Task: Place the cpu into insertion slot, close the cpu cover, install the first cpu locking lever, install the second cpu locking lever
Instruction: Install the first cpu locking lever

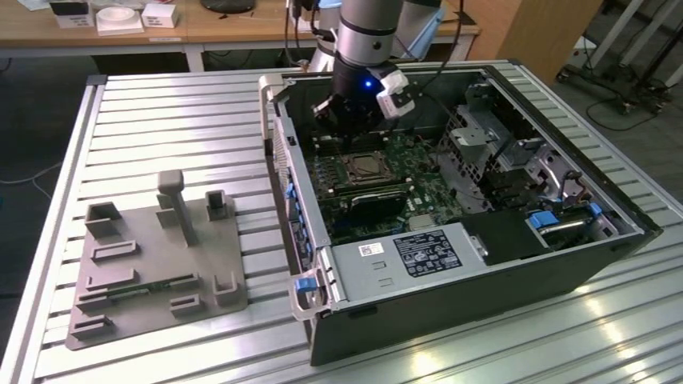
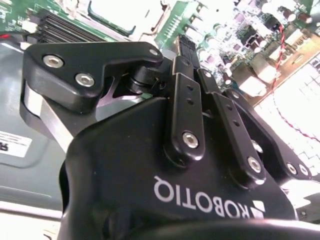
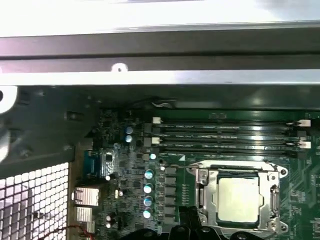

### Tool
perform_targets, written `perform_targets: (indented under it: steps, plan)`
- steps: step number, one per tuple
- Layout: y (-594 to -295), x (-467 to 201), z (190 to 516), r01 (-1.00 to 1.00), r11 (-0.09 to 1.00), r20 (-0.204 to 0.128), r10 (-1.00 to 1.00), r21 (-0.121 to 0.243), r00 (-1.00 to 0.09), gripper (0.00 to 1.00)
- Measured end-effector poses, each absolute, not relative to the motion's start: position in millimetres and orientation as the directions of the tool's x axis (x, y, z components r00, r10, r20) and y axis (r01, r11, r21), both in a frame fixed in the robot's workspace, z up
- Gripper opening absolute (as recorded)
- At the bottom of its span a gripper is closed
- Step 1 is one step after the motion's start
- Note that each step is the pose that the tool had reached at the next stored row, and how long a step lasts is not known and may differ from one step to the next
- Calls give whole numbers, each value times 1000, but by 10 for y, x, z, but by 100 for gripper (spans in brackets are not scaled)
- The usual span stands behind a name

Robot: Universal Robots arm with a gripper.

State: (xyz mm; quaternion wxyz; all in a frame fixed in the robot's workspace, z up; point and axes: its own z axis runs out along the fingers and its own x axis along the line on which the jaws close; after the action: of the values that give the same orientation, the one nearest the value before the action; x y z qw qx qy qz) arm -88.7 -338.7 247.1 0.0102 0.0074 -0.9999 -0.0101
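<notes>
1. The small, flat, square, pale silvery-beige cpu (image 3: pixel 237 200) lies flat in the square metal-rimmed insertion slot (image 3: pixel 201 176). The slot sits on the green circuit board (image 3: pixel 172 197) inside the open black computer case (image 1: pixel 481 300).
2. The thin silvery cpu cover (image 3: pixel 234 169), a metal frame plate with a cut-out middle, lies down over the chip's edges, and the chip's face shows through the opening (whether the locking levers are latched I cannot tell).
3. The case also holds long narrow black memory slots (image 3: pixel 225 135) just beside the socket. A grey metal box (image 1: pixel 421 254) with a printed label sits at the case's near end in the exterior view.
4. The black gripper (image 3: pixel 189 219) has its fingers pressed together with nothing between them. The tips hover over the board near one corner of the socket, apart from the chip.
5. In the exterior view the grey arm (image 1: pixel 369 32) reaches down into the far part of the case, and the socket lies just on the near side of the gripper.
6. The chip's top is plain and matte, level and square with the frame around it.
7. The case lies on its side on a slatted aluminium table (image 1: pixel 160 120). A grey moulded fixture plate (image 1: pixel 160 256) lies beside it on the exterior view's left, not touching it.
</notes>
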Motion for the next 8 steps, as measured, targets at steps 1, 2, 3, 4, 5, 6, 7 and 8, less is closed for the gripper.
perform_targets:
  steps: [1,2,3,4,5,6,7,8]
  plan:
    - [-3387,-912,2471,-15,1000,11,-15,20,-1000,11]
    - [-3387,-939,2471,-15,1000,2,-15,20,-1000,11]
    - [-3387,-969,2471,-15,1000,-6,-15,20,-1000,11]
    - [-3387,-998,2471,-15,1000,-10,-15,20,-1000,11]
    - [-3387,-1025,2471,-15,1000,-13,-15,20,-1000,11]
    - [-3387,-1046,2471,-15,1000,-15,-15,20,-1000,11]
    - [-3387,-1060,2473,-15,1000,-16,-15,20,-1000,11]
    - [-3387,-1071,2477,-15,1000,-18,-15,20,-1000,11]
